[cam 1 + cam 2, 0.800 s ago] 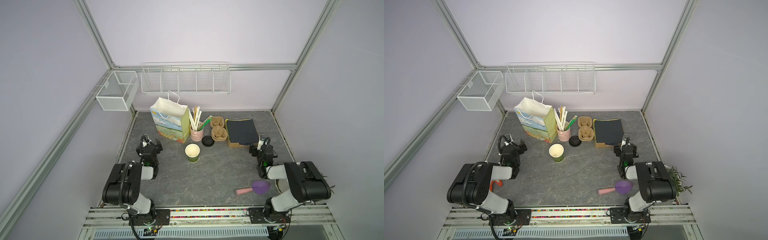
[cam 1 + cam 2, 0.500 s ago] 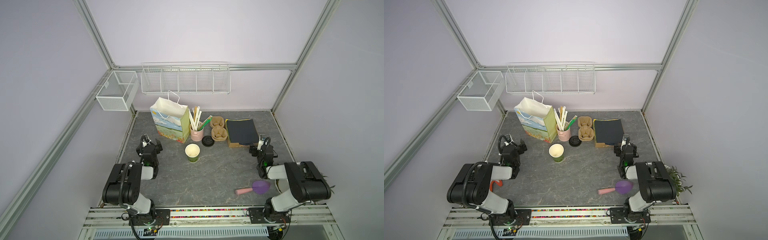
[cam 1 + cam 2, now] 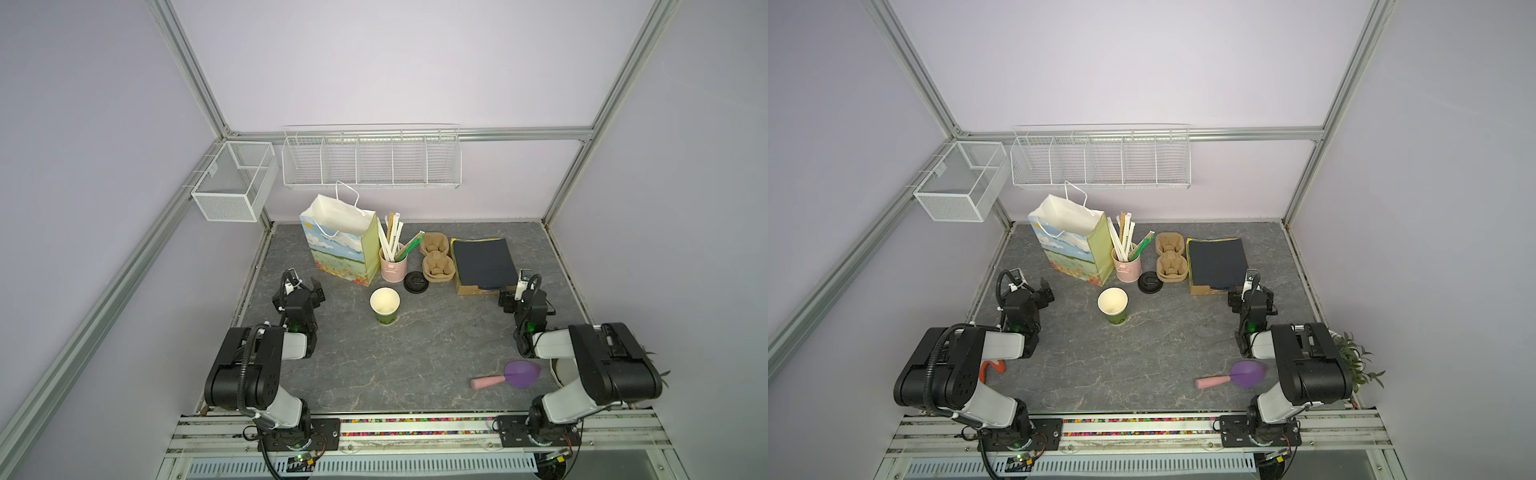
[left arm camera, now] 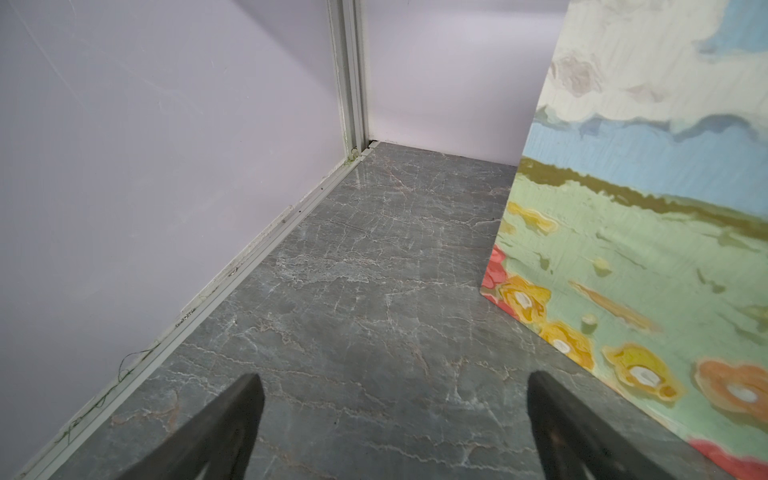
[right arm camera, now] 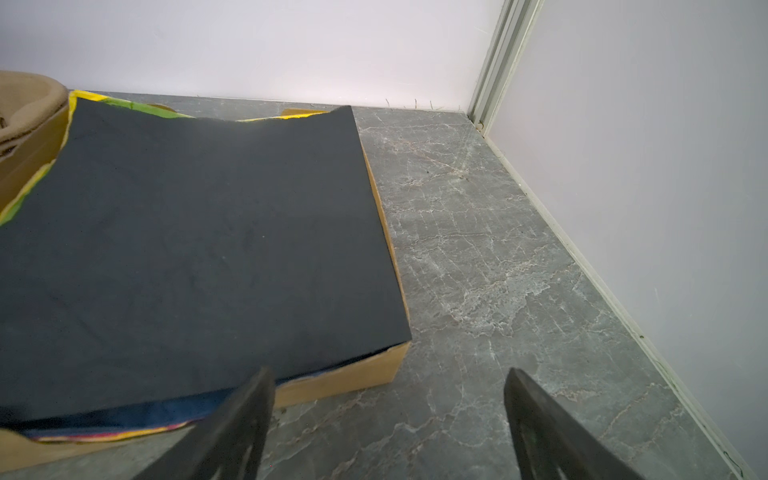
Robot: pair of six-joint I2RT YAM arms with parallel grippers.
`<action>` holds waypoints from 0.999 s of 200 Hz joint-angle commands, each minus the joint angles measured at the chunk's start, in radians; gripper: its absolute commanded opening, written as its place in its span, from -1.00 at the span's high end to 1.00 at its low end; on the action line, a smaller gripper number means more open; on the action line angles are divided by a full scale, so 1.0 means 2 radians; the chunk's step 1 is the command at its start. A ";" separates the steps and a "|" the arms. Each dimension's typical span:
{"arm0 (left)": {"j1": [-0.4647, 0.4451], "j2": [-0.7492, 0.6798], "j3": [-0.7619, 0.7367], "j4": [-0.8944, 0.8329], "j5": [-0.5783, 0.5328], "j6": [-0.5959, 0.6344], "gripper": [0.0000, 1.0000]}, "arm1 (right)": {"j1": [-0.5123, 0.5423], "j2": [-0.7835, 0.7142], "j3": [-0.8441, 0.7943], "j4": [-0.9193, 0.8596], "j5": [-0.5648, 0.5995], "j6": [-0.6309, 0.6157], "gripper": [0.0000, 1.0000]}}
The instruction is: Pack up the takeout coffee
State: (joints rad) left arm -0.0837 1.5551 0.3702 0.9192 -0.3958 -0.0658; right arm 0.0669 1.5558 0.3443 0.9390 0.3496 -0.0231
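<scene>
Green cup (image 3: 385,306) stands upright, mouth uncovered, about mid-surface (image 3: 415,357), well apart from both arms. Its black lid (image 3: 416,282) lies flat just behind it toward the R, not on it; lid's far rim sits right by the brown cup carriers (image 3: 435,259), can't tell if touching. Paper bag (image 3: 340,245) stands upright w/ mouth open, back-left of the cup, its near bottom edge close to the cup but apart. Pink bucket (image 3: 392,268) w/ straws is tight by the bag's side. Flat cardboard box (image 3: 482,266) topped w/ a dark sheet fills the back R. Left fingers (image 4: 220,424) are spread wide w/ nothing btw them, low over bare surface, w/ the wall rail on one side and the bag's printed face (image 4: 644,257) close on the other. Right fingers (image 5: 237,419) are also spread, nothing held, at the box's near corner (image 5: 374,370): one overlaps the box's front edge, the other is over bare surface, w/ an open strip running to the R wall rail. Purple scoop (image 3: 519,374) w/ pink handle lies front R by the R arm. A broad bare stretch lies in front of the cup, btw the arms.
</scene>
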 commanded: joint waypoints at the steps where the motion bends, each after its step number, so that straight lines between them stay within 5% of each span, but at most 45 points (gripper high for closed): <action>1: -0.002 0.000 0.004 0.013 -0.003 0.011 -0.97 | -0.002 -0.008 0.007 0.001 -0.002 0.002 -0.78; 126: -0.002 0.000 0.004 0.013 -0.003 0.011 -0.98 | 0.006 -0.023 0.001 -0.005 0.010 -0.002 -0.77; 161: -0.001 0.000 0.004 0.012 -0.004 0.011 -0.98 | 0.041 -0.040 -0.058 0.124 0.047 -0.051 -0.76; 179: -0.001 0.001 0.005 0.012 -0.006 0.008 -0.98 | 0.102 -0.131 -0.010 -0.029 0.124 -0.086 -0.77; 191: -0.001 0.000 0.003 0.014 -0.006 0.009 -0.98 | 0.104 -0.201 0.038 -0.178 0.089 -0.041 -0.77; 200: -0.001 -0.004 -0.001 0.019 -0.010 0.009 -0.98 | 0.107 -0.234 0.048 -0.204 0.046 -0.038 -0.76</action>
State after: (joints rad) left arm -0.0837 1.5551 0.3702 0.9199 -0.3962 -0.0658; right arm 0.2607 1.2984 0.3187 0.8051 0.4824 -0.1051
